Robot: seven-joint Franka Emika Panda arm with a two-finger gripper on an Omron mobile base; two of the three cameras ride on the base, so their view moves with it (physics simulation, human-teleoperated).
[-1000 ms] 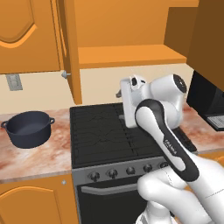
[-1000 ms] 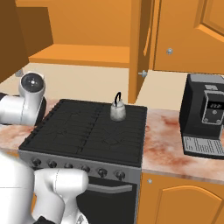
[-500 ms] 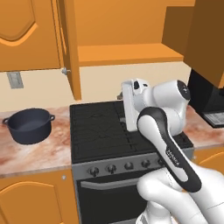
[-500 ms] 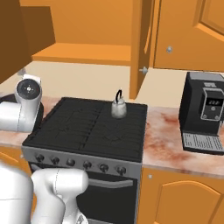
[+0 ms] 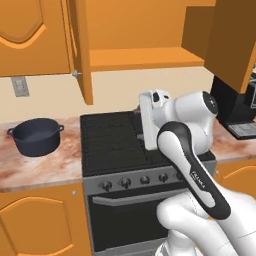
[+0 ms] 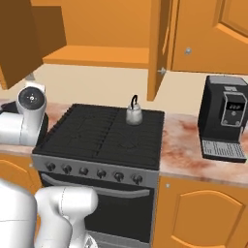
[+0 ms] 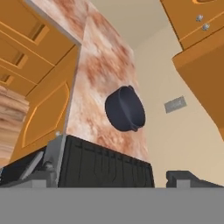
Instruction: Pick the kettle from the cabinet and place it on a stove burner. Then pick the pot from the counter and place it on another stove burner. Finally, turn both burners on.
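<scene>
Currently one kettle [image 6: 134, 115] on the burners [image 6: 104, 133], one pot [image 5: 35, 135] on counter [image 5: 45, 167]; gripper jaws spread, empty.

A black coffee machine [image 6: 225, 124] with a small display and a grey drip tray stands upright at the right of the range, its back against the cream wall [image 5: 115, 97]. A grey wall outlet [image 5: 19, 86] sits on that wall at the left. The oven door [image 6: 104, 206] below is dark, with a grey bar handle [image 6: 94, 186].
</scene>
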